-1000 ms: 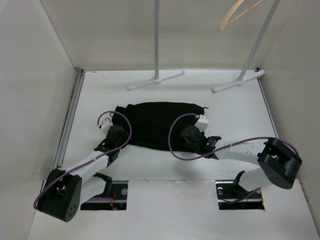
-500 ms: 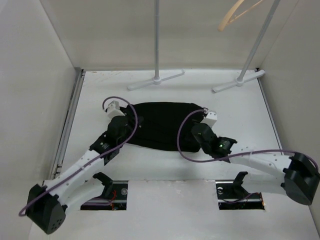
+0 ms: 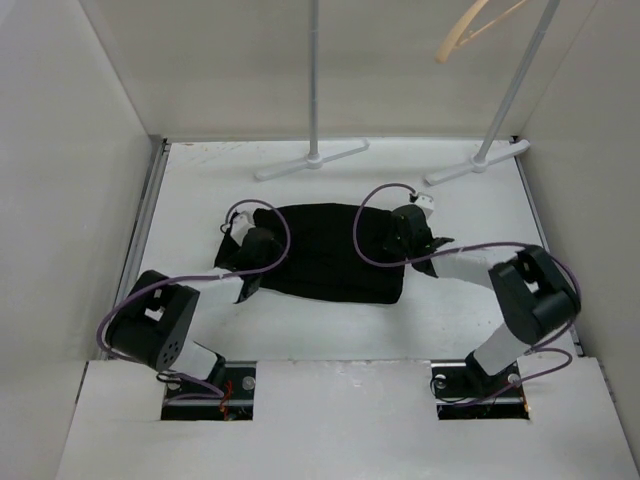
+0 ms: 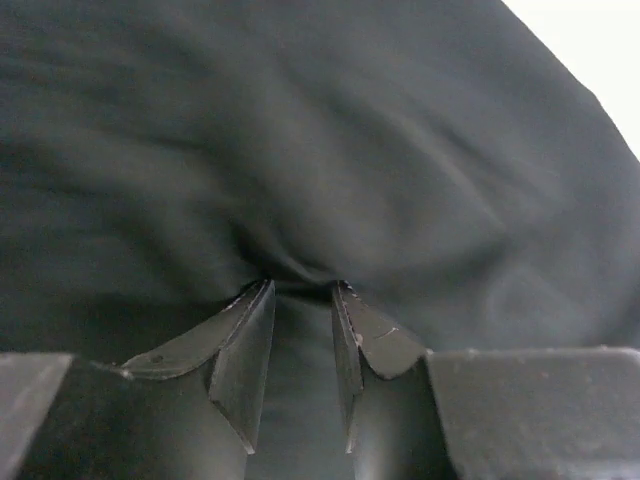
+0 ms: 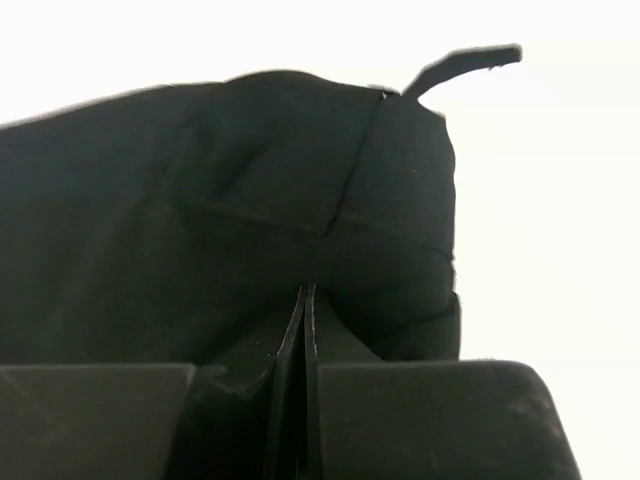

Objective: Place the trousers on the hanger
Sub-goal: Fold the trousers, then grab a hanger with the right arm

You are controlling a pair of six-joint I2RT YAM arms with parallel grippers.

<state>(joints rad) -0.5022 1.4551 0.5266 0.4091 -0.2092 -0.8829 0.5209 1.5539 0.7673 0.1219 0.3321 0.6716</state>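
My left pincer (image 4: 300, 290) stands a little apart and rests on the trousers (image 3: 330, 250), with no fold pinched; the creases in the cloth run together into the gap. My right pincer (image 5: 305, 292) is pressed together at the edge of the cloth, but I cannot tell if any cloth is really caught between its tips. The trousers lie flat in a heap at the middle of the tabletop (image 3: 200, 190), well apart from the hanger (image 3: 470, 28), which hangs at the upper right of the top view. I judge that the risk is in the lift: if my right side holds nothing or only a thin layer, that corner can slip out. I see no brand, label or writing.
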